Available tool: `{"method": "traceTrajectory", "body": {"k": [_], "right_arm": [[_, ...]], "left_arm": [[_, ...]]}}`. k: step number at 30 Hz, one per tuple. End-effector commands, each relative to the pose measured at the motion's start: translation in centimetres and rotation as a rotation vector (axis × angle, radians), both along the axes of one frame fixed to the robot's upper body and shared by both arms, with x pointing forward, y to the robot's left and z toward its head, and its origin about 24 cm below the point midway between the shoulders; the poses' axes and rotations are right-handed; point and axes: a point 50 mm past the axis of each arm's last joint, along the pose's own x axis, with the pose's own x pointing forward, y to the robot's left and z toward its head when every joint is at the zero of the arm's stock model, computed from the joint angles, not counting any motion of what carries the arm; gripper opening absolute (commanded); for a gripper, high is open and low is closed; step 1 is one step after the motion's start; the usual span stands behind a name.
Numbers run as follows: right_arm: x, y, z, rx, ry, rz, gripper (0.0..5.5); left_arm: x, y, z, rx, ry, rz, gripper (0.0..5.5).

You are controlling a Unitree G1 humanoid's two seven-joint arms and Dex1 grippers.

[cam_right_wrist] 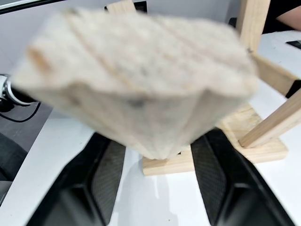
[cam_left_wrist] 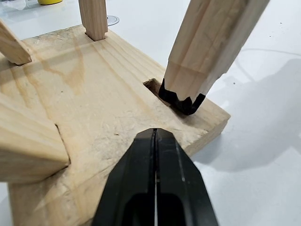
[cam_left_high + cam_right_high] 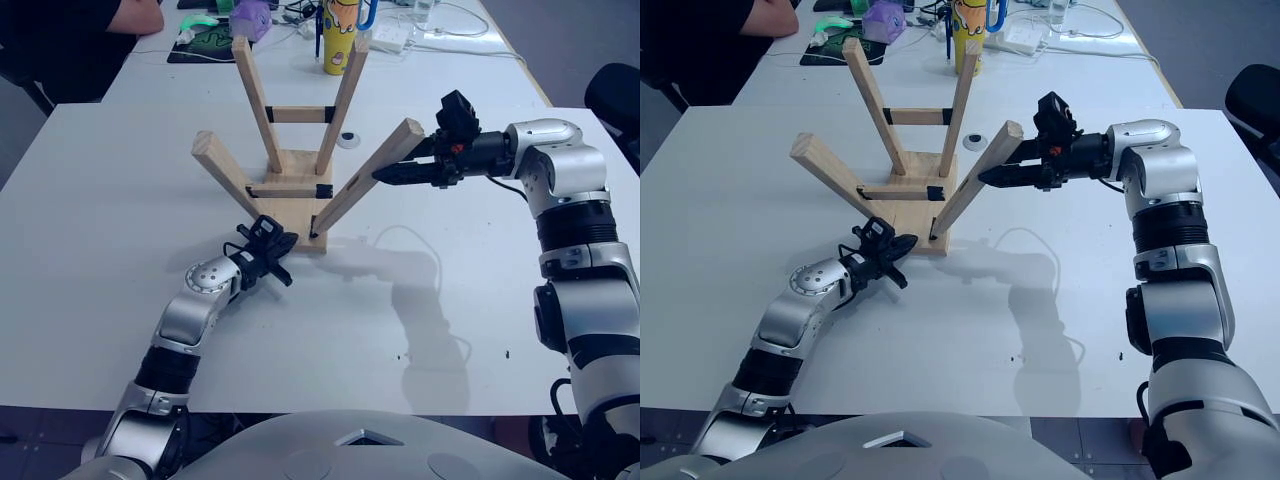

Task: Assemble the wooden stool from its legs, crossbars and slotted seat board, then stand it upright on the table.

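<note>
Pine seat board (image 3: 290,215) lies underside up near the middle of the table's far edge. 3 legs (image 3: 258,95) already stand in it, with 1 crossbar (image 3: 298,114) between two of them and another jutting from the third. The 4th leg (image 3: 365,180) leans out toward the table's right edge, its black-capped foot only at the mouth of its slot (image 2: 151,85). The right gripper (image 3: 385,176) is clamped on that leg near its free end. The left gripper (image 2: 155,136), fingers pressed together and holding nothing, bears on the board just beside the slot.

The leg probably needs swinging upright while being pushed down, with the board kept pinned. A thin cable's shadow loops just right of the board, and a round grommet (image 3: 347,139) sits behind it.
</note>
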Motion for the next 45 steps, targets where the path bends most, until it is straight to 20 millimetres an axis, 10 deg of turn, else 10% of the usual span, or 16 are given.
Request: {"method": "traceTrajectory", "body": {"k": [1,15,29,45], "right_arm": [[0.4,0.1,-0.5,-0.04,-0.014,-0.029,2.07],[1.3,2.1,0.5,-0.231,-0.112,-0.002,2.06],[-2.7,4.0,-3.2,-0.402,0.007,0.078,2.06],[-2.7,6.6,-1.5,-0.244,-0.009,0.027,2.06]], "left_arm": [[-2.1,0.7,-3.6,0.054,0.206,0.037,0.0],[-2.2,0.3,-3.6,0.04,0.206,0.05,0.0],[-2.7,0.1,-3.9,0.021,0.213,0.081,0.0],[-2.8,-0.5,-4.4,0.008,0.224,0.084,0.0]]}}
